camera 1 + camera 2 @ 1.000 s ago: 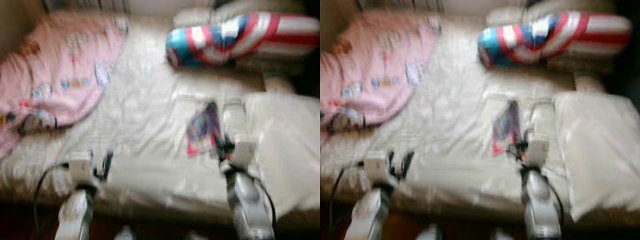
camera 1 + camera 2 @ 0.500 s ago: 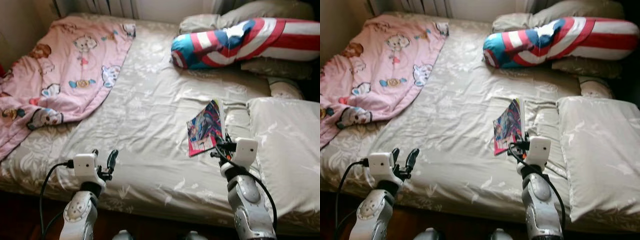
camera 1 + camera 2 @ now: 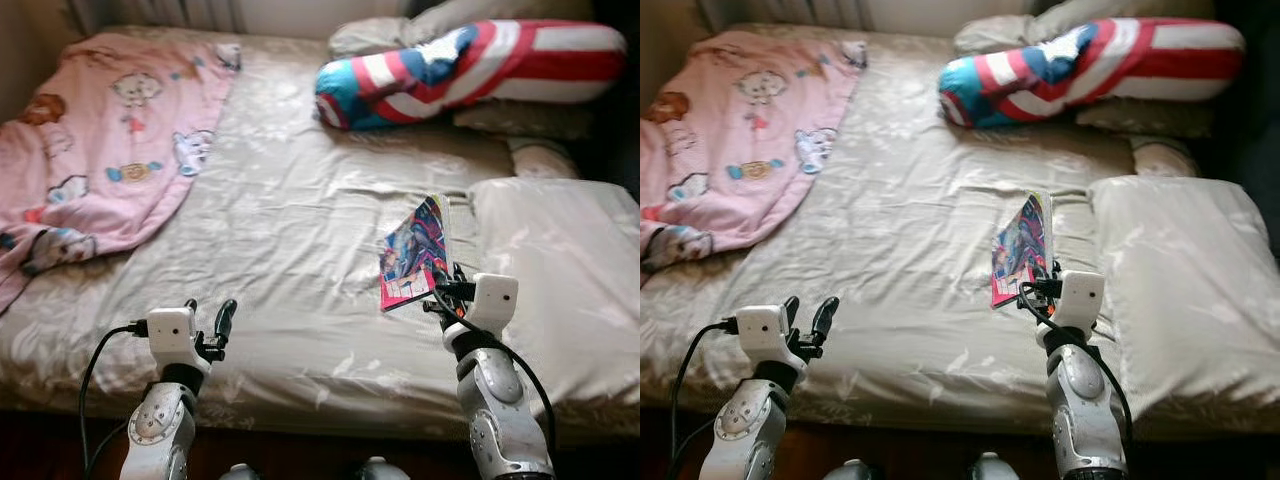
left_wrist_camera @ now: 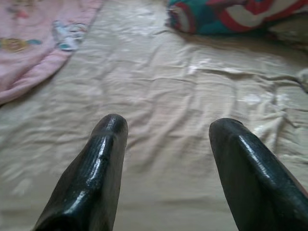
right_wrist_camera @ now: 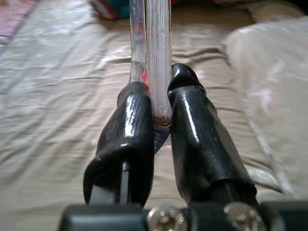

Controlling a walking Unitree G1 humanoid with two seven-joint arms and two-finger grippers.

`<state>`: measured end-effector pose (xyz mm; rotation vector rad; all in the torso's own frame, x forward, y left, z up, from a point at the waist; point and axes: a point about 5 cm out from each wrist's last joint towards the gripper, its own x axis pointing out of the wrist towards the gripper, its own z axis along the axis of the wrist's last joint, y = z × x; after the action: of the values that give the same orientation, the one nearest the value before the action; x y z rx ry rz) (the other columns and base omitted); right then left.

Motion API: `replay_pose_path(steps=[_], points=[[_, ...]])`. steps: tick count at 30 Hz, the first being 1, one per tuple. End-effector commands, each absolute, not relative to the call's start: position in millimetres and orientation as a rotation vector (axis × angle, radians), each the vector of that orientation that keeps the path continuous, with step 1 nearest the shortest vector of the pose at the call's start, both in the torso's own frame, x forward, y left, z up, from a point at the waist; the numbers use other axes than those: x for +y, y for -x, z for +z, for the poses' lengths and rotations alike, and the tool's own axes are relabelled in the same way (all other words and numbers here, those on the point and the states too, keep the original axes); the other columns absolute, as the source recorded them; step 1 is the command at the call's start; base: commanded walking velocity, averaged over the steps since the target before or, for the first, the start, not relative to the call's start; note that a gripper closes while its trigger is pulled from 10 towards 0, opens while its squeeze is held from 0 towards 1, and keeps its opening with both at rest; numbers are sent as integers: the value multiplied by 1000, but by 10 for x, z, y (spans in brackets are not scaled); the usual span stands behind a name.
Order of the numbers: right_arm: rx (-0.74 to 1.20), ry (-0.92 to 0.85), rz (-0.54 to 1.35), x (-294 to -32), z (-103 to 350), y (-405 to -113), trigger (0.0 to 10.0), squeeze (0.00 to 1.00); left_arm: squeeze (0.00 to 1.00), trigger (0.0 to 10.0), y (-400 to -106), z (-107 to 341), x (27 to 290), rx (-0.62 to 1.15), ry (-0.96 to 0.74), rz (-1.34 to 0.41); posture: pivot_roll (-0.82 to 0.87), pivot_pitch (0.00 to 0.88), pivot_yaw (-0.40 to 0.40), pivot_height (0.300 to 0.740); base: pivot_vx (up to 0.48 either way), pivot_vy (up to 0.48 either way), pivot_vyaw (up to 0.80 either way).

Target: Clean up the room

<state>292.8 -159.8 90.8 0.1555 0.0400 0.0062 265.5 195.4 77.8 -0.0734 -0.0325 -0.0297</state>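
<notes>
A colourful book [image 3: 415, 250] stands on edge above the beige bed sheet [image 3: 290, 230], right of the bed's middle. My right gripper [image 3: 443, 292] is shut on its near edge; in the right wrist view the two black fingers [image 5: 134, 130] clamp the book's pages [image 5: 158, 53]. My left gripper [image 3: 208, 318] is open over the bed's front edge with nothing between its fingers [image 4: 98, 168].
A pink cartoon-print blanket [image 3: 90, 160] lies bunched at the bed's left. A red, white and blue striped bolster [image 3: 460, 65] rests at the head. A beige pillow [image 3: 560, 270] lies just right of the book, with other pillows [image 3: 520, 120] behind it.
The camera steadied from a blurred view and shifted slightly. My right gripper stays shut on the book, which now stands a little more upright. The left gripper has moved.
</notes>
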Motion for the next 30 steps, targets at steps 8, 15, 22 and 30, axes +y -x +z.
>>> replay_pose_path(steps=[8, 15, 22, 30], points=[[-6, -160, 9, -1605, 971, -2935, 10000, 0, 0, 10000, -2627, 737, 1937, -12, 67, -35, 61, 208, -64, 714, 0, 0, -226], [-13, -164, 12, -1602, 977, -2936, 10000, 0, 0, 10000, -2624, 745, 1937, -16, 67, -33, 61, 212, -65, 714, 0, 0, 0], [-9, -111, 46, -1569, 976, -2930, 10000, 0, 0, 10000, -2625, 754, 1933, -20, 69, -33, 61, 215, -65, 714, 0, 0, 0], [21, -77, 110, -1474, 946, -2944, 10000, 0, 0, 10000, -2628, 767, 1929, -24, 68, -33, 62, 218, -65, 694, 0, 0, 0]])
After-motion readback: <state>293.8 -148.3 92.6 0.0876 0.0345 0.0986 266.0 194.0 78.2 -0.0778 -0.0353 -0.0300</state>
